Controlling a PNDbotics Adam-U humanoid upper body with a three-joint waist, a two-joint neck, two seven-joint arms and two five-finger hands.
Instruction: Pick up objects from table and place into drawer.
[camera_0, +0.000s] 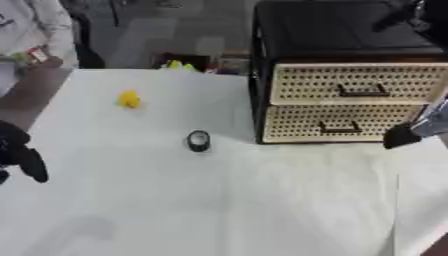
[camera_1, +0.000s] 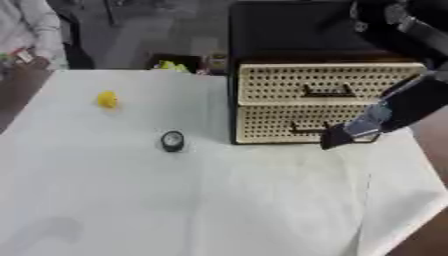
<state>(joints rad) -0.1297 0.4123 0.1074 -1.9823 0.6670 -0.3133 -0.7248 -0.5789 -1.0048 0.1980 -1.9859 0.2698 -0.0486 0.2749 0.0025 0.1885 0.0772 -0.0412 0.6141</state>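
The right hand (camera_1: 337, 136), fingers apparently curled on nothing, hangs in front of the cabinet's right end, its long axis level, beside the table's far-right edge (camera_1: 398, 150).

No readable text anywhere — no labels, numbers, signs.

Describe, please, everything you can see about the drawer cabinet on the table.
The drawer cabinet stands upright at the table's far right. It has a black top and frame and two stacked drawers, upper and lower, with pale perforated fronts and dark handles. Both drawers look closed. The right hand is at the lower drawer's right end; contact is unclear.
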